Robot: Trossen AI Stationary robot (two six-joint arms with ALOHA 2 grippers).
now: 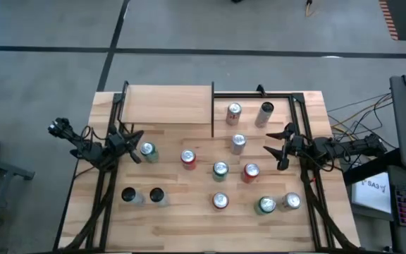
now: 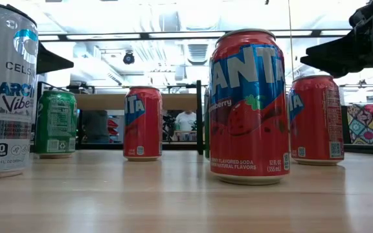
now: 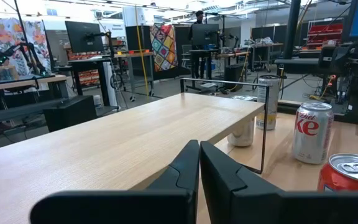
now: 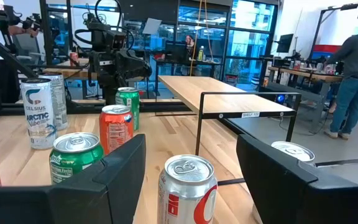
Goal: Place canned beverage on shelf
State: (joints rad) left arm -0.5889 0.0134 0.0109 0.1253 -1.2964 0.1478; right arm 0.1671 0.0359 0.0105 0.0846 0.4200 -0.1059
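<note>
The shelf (image 1: 168, 106), a light wood board with thin black posts, stands at the table's far left and shows in the left wrist view too (image 3: 117, 143). Several canned beverages stand upright on the tabletop. My left gripper (image 1: 134, 136) is shut by the shelf's near left corner and points across the board, with a green can (image 1: 147, 150) just beside it. My right gripper (image 1: 272, 144) is open at the table's right. A silver can (image 1: 238, 142) stands a little ahead of it, between the lines of its fingers (image 4: 188, 186), untouched.
Red cans (image 1: 188, 157) (image 1: 251, 171) and a green one (image 1: 220, 169) stand mid-table. Other cans (image 1: 233, 111) (image 1: 265, 113) stand at the far right beside the shelf. Two dark-topped cans (image 1: 128, 195) stand near left. Black frame rails run along both table sides.
</note>
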